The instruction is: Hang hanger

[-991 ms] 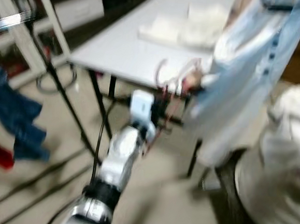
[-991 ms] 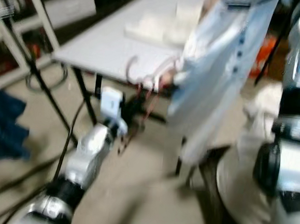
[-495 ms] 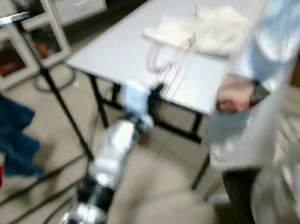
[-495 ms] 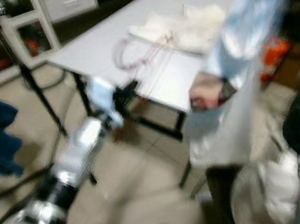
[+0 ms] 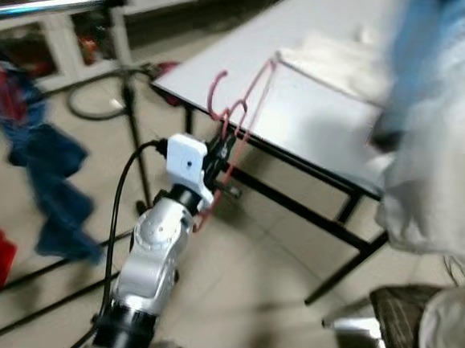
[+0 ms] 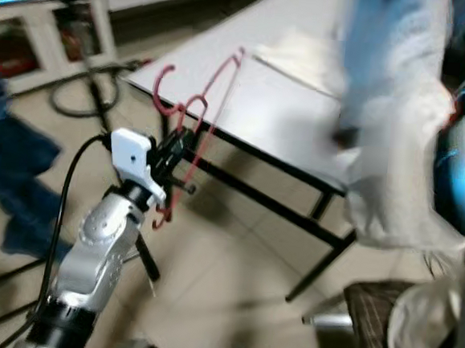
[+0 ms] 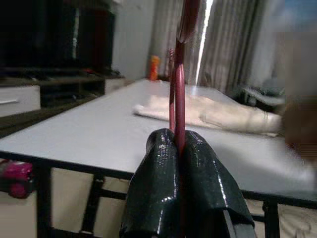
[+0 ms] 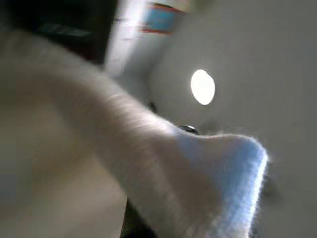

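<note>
A grey table (image 5: 302,107) on black legs stands on a pale tiled floor (image 5: 246,304), with a folded white cloth (image 5: 338,57) on top. A chrome rail (image 5: 44,8) crosses the upper corner — blue garments (image 5: 55,176) hang below it. Grey curtains (image 7: 233,44) line the far wall.

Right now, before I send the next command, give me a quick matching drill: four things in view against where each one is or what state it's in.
Things:
1. red hanger
2. white cloth
3. blue garment
4. left gripper

States:
A. hanging under the metal rail
B. lying flat on the grey table
C. shut on a thin red rod
D. held up near the table's corner

Pairs: 1-D, 2-B, 3-A, 4-C
</note>
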Tool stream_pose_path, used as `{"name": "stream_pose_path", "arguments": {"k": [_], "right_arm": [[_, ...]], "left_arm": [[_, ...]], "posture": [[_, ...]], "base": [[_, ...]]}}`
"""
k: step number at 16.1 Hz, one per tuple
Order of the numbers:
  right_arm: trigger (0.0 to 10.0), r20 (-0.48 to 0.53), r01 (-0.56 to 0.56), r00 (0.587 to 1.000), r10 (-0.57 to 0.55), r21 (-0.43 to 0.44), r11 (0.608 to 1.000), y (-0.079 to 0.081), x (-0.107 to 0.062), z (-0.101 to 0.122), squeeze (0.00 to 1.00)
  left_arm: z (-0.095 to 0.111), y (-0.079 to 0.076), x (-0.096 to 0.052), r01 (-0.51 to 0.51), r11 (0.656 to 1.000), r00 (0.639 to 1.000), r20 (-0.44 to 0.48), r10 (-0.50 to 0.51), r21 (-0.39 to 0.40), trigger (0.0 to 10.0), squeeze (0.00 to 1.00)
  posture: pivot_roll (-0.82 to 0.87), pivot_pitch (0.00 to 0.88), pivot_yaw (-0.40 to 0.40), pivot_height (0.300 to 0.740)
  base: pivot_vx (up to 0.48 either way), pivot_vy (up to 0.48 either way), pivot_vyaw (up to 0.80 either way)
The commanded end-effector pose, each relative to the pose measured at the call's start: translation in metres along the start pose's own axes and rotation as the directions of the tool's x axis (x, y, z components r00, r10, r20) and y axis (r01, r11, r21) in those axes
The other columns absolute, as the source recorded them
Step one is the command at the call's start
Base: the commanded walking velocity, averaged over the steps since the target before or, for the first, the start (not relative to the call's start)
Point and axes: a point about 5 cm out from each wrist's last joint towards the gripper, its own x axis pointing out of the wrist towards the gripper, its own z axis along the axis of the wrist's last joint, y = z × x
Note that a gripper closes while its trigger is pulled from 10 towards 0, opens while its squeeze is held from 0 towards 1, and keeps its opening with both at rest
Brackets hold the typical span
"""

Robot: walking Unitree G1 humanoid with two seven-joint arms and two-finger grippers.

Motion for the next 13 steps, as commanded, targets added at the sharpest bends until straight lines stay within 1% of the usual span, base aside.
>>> {"name": "stream_pose_path", "arguments": {"k": [1, 2, 3, 4, 5, 6, 7, 8, 9, 10, 11, 12, 13], "right_arm": [[10.0, 0.017, -0.079, 0.996, 0.082, -0.122, 0.989, 0.028, -0.006, 0.001, 0.00], [10.0, 0.004, -0.153, 0.988, 0.155, -0.145, 0.978, 0.052, -0.013, 0.000, 0.00], [10.0, -0.042, -0.184, 0.982, 0.182, -0.037, 0.982, 0.065, -0.018, -0.005, 0.00], [10.0, -0.145, -0.122, 0.975, 0.167, 0.276, 0.953, 0.066, -0.021, -0.017, 0.00], [10.0, -0.217, -0.030, 0.962, 0.163, 0.511, 0.859, 0.064, -0.023, -0.025, 0.00], [10.0, -0.327, 0.192, 0.928, 0.176, 0.828, 0.526, 0.060, -0.026, -0.041, 0.00], [10.0, -0.377, 0.332, 0.907, 0.190, 0.915, 0.232, 0.059, -0.029, -0.051, 0.00], [10.0, -0.396, 0.375, 0.903, 0.168, 0.916, 0.143, 0.057, -0.031, -0.056, 0.00], [10.0, -0.402, 0.396, 0.905, 0.136, 0.915, 0.073, 0.057, -0.034, -0.061, 0.00], [10.0, -0.416, 0.416, 0.902, 0.114, 0.909, 0.022, 0.061, -0.038, -0.065, 0.00], [10.0, -0.423, 0.424, 0.899, 0.114, 0.905, 0.015, 0.068, -0.042, -0.066, 0.00], [10.0, -0.417, 0.421, 0.898, 0.137, 0.907, 0.005, 0.089, -0.052, -0.065, 0.00], [10.0, -0.412, 0.414, 0.899, 0.150, 0.910, 0.014, 0.102, -0.059, -0.063, 0.00]], "left_arm": [[0.008, 0.001, -0.003, -0.027, 1.000, 0.999, 0.018, 0.026, 0.011, 10.0, 0.00], [0.009, 0.000, -0.005, -0.029, 0.999, 0.999, 0.019, 0.029, 0.016, 10.0, 0.00], [0.008, -0.001, -0.007, -0.028, 0.999, 1.000, 0.010, 0.028, 0.017, 10.0, 0.00], [0.008, -0.001, -0.009, -0.028, 0.999, 1.000, 0.000, 0.028, 0.025, 10.0, 0.00], [0.007, -0.002, -0.010, -0.023, 0.998, 1.000, -0.017, 0.024, 0.058, 10.0, 0.00], [0.006, -0.004, -0.009, -0.013, 0.998, 0.999, -0.037, 0.016, 0.065, 10.0, 0.00], [0.004, -0.005, -0.007, -0.004, 0.998, 0.999, -0.053, 0.008, 0.063, 10.0, 0.00], [0.002, -0.007, -0.005, 0.016, 0.998, 0.997, -0.073, -0.011, 0.069, 10.0, 0.00], [-0.002, -0.008, -0.005, 0.039, 0.997, 0.995, -0.097, -0.033, 0.062, 10.0, 0.00], [-0.006, -0.008, -0.006, 0.052, 0.997, 0.992, -0.121, -0.046, 0.048, 10.0, 0.00], [-0.010, -0.007, -0.007, 0.061, 0.997, 0.989, -0.136, -0.053, 0.053, 10.0, 0.00], [-0.018, -0.005, -0.007, 0.067, 0.996, 0.984, -0.170, -0.056, 0.059, 10.0, 0.00], [-0.021, -0.004, -0.007, 0.064, 0.996, 0.980, -0.191, -0.053, 0.054, 10.0, 0.00]], "posture": [[0.08, 0.005, -0.110, 0.740], [0.09, 0.016, -0.114, 0.740], [0.09, 0.016, -0.114, 0.740], [0.10, 0.021, -0.117, 0.740], [0.11, 0.017, -0.120, 0.740], [0.10, 0.008, -0.117, 0.740], [0.10, 0.001, -0.108, 0.740], [0.09, 0.000, -0.096, 0.740], [0.07, 0.000, -0.076, 0.740], [0.05, 0.000, -0.061, 0.740], [0.04, 0.000, -0.051, 0.740], [0.01, 0.000, -0.027, 0.740], [0.01, 0.000, -0.027, 0.740]], "base": [[0.000, 0.000, 0.00], [0.000, 0.000, 0.00], [0.000, 0.000, 0.00], [0.000, 0.000, 0.00], [0.000, 0.000, 0.00], [0.000, 0.000, 0.00], [0.000, 0.000, 0.00], [0.000, 0.000, 0.00], [0.000, 0.000, 0.00], [0.000, 0.000, 0.00], [0.000, 0.000, 0.00], [0.000, 0.000, 0.00], [0.000, 0.000, 0.00]]}}
